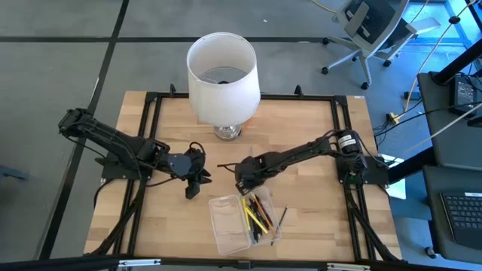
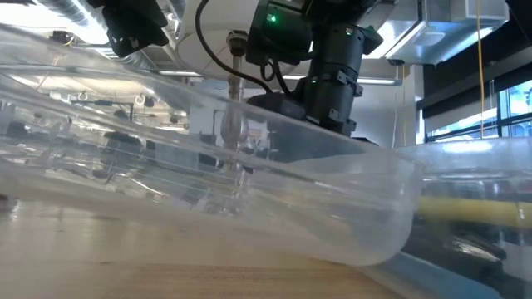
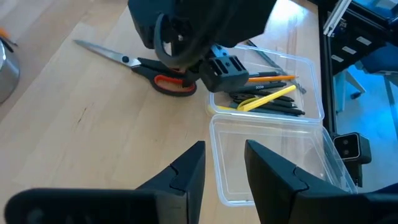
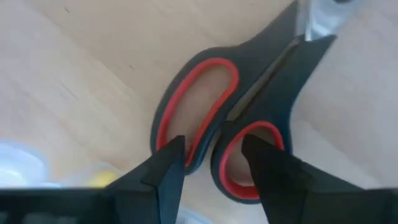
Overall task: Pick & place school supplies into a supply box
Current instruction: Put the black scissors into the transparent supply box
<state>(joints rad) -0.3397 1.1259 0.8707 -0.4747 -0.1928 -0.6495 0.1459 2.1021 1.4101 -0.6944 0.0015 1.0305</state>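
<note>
The red-and-black scissors (image 3: 140, 64) lie flat on the wooden table, just beyond the clear supply box (image 1: 228, 223). My right gripper (image 4: 211, 163) is open and points down over the scissor handles (image 4: 205, 106), one finger on each side of where the two loops meet. It also shows in the high view (image 1: 245, 179). Yellow, orange and black pens (image 3: 267, 96) lie in one half of the open box; the other half (image 3: 267, 162) holds nothing. My left gripper (image 3: 225, 163) is open and hovers to the left of the box (image 1: 196, 179). My right gripper's fingers (image 4: 166, 171) stand over the inner rims of the scissor handles (image 4: 214, 134) from above. I cannot tell whether they touch them. The scissors lie flat on the table.
A large white lampshade (image 1: 222, 71) on a metal foot stands at the table's far middle. A thin dark pen (image 1: 284, 217) lies on the table right of the box. A black frame (image 1: 151, 120) runs around the tabletop. In the low view the box wall (image 2: 249, 191) fills the foreground.
</note>
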